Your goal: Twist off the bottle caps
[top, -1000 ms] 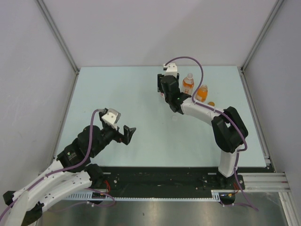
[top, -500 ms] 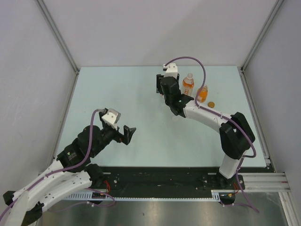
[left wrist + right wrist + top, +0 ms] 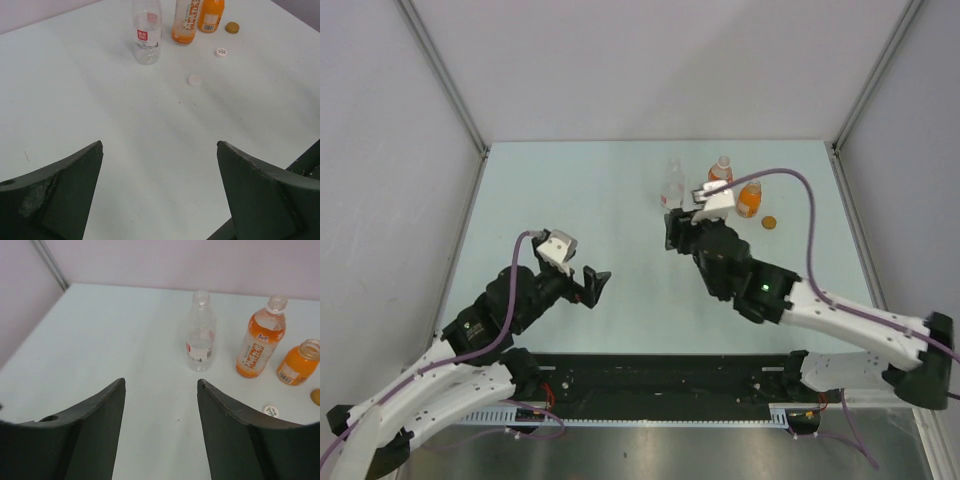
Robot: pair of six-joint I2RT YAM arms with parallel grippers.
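Three bottles stand at the back right, all with open mouths: a clear bottle (image 3: 674, 185) (image 3: 201, 332) (image 3: 147, 35), a taller orange-drink bottle (image 3: 720, 170) (image 3: 261, 337) (image 3: 185, 20) and a short squat orange bottle (image 3: 749, 198) (image 3: 296, 362) (image 3: 210, 14). An orange cap (image 3: 769, 222) (image 3: 231, 27) lies right of them. Two white caps lie on the table, a printed white cap (image 3: 220, 52) (image 3: 270, 411) and a plain white cap (image 3: 194, 80). My right gripper (image 3: 672, 232) (image 3: 161, 385) is open and empty, a little nearer than the clear bottle. My left gripper (image 3: 597, 285) (image 3: 160, 150) is open and empty, a little left of the middle.
The pale table (image 3: 580, 200) is walled in by grey panels at the back and both sides. A black rail (image 3: 660, 385) runs along the near edge. The right arm (image 3: 840, 320) stretches across the near right part of the table.
My right gripper has pulled back from the bottles toward the near side, and the clear bottle now shows. The right arm's elbow has swung low to the right. The left arm has not moved.
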